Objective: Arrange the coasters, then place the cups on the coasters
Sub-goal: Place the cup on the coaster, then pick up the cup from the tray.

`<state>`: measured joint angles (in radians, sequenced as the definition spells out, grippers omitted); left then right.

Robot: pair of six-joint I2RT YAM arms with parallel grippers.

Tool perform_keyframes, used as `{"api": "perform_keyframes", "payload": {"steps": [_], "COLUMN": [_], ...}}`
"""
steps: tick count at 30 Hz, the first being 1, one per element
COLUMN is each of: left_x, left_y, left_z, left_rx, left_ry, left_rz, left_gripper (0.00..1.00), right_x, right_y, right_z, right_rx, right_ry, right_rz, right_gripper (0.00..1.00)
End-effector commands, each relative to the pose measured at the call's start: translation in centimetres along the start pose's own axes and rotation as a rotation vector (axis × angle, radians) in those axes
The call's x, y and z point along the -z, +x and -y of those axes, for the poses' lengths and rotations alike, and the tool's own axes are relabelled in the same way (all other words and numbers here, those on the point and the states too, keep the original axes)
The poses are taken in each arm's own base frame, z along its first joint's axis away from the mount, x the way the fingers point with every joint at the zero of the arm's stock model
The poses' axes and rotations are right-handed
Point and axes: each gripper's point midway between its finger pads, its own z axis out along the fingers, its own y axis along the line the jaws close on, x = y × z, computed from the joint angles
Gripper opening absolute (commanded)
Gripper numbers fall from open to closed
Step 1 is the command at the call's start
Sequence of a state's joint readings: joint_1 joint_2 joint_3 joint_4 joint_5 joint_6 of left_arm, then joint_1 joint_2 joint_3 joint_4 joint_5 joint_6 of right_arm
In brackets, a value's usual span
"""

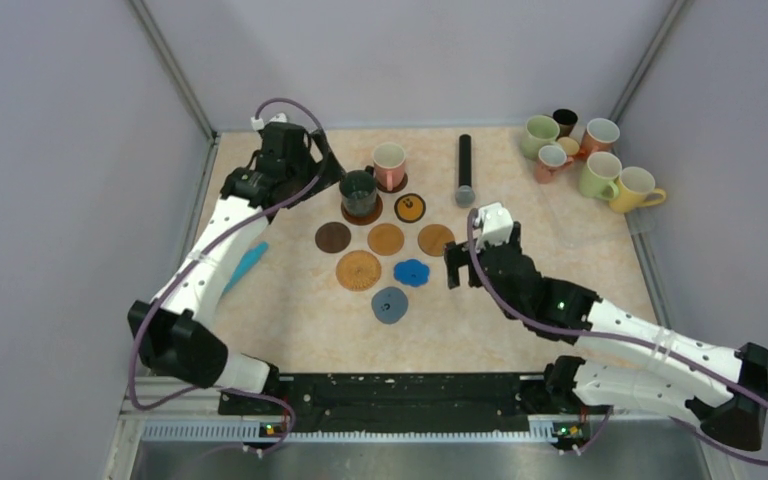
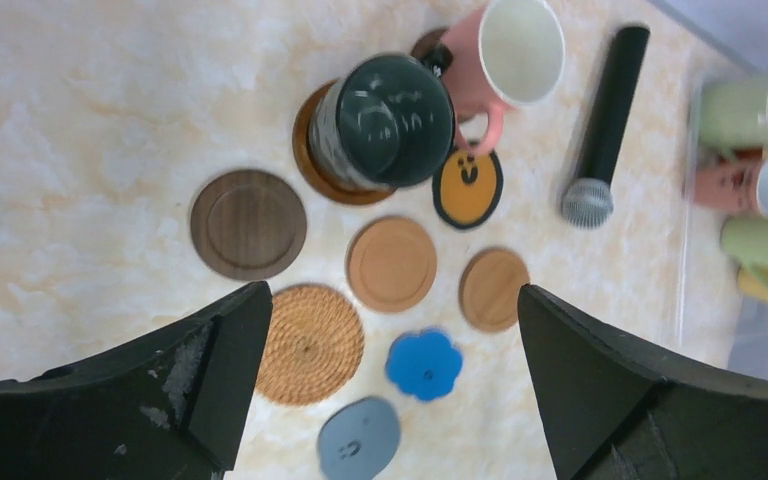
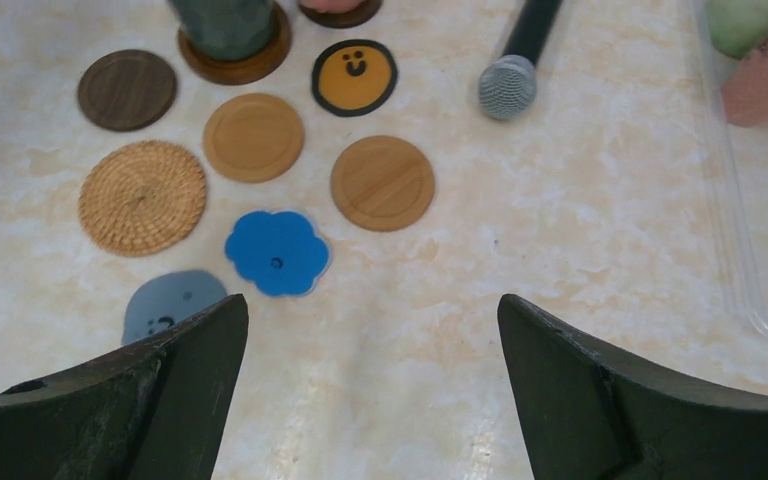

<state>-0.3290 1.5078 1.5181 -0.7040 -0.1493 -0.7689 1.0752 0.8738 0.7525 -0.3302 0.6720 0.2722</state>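
Both arms hang over the marbled surface (image 1: 300,330) with their jaws spread wide and nothing in them. The left gripper (image 2: 392,295) hovers just short of a dark green mug (image 2: 390,120), which stands free on a brown round coaster (image 2: 310,165). Close behind it, a pink mug (image 2: 505,60) sits on a dark coaster (image 2: 428,42).

Seven coasters lie bare in a loose cluster nearer the arms:
- a dark wood disc (image 2: 248,222)
- a black-rimmed orange smiley coaster (image 2: 467,187)
- two tan wood discs (image 2: 392,263) (image 2: 493,288)
- a woven coaster (image 2: 310,343)
- a blue flower coaster (image 2: 423,364)
- a grey-blue coaster (image 2: 360,438)

The right gripper (image 3: 370,300) hovers at the right side of this group, beside the blue flower. A black microphone (image 3: 508,85) lies to the right of the coasters. The remaining mugs (image 1: 580,155), pale green, pink, yellow and dark brown, crowd the far right corner.
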Motion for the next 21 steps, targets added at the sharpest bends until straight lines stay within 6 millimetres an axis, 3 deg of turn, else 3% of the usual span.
{"api": "perform_keyframes", "payload": {"steps": [1,4,9,15,18,21], "left_x": [4.5,6.6,8.2,8.8,9.2,9.8], "left_y": [1.4,4.3,8.2,9.6,9.6,9.7], "left_z": [1.0,0.8,-1.1,-3.7,-3.9,-3.4], "left_rx": [-0.228,-0.337,-0.398,-0.432,-0.432,-0.465], "left_ry": [0.237,0.376,0.469,0.426,0.434,0.441], "left_rz": [0.024,-0.025,-0.065,-0.043,-0.010,-0.003], "left_gripper": [0.98,0.98,0.99,0.99,0.99,0.99], "right_x": [-1.6,-3.1,-6.0,-10.6,-13.3,-16.0], "right_y": [-3.2,-3.4,-4.0,-5.6,-5.7,-5.7], "right_z": [1.8,4.5,11.7,18.9,22.5,24.9], "right_rx": [-0.038,-0.035,-0.061,-0.105,-0.117,-0.095], "right_ry": [0.026,0.080,0.232,0.365,0.438,0.479], "right_rz": [0.034,0.022,-0.008,-0.044,-0.080,-0.120], "right_gripper": [0.93,0.86,0.59,0.39,0.34,0.33]}}
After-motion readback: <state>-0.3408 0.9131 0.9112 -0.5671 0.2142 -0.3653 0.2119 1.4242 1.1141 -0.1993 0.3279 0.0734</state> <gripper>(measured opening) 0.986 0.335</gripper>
